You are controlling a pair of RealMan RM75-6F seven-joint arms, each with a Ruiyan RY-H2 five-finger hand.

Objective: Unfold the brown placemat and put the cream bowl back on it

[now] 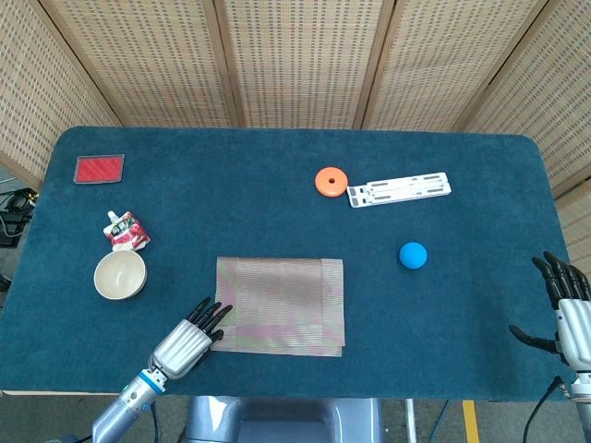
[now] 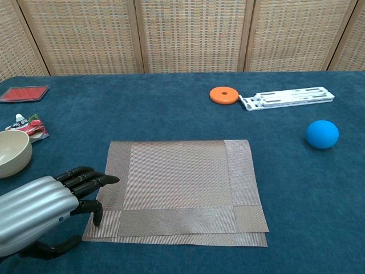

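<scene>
The brown placemat (image 1: 281, 305) (image 2: 178, 188) lies folded in the front middle of the table, a doubled edge showing along its near side. The cream bowl (image 1: 120, 275) (image 2: 12, 152) stands upright to its left, off the mat. My left hand (image 1: 187, 342) (image 2: 43, 211) rests at the mat's near left corner, fingers stretched over the corner and thumb below; nothing is held. My right hand (image 1: 565, 308) is at the table's front right edge, fingers spread, far from the mat; the chest view does not show it.
A red-and-white pouch (image 1: 126, 231) lies just behind the bowl. A red card (image 1: 99, 168) is at the back left. An orange disc (image 1: 331, 181) sits behind the mat's right part, a white plastic strip (image 1: 399, 189) behind and to the right of the mat, and a blue ball to its right.
</scene>
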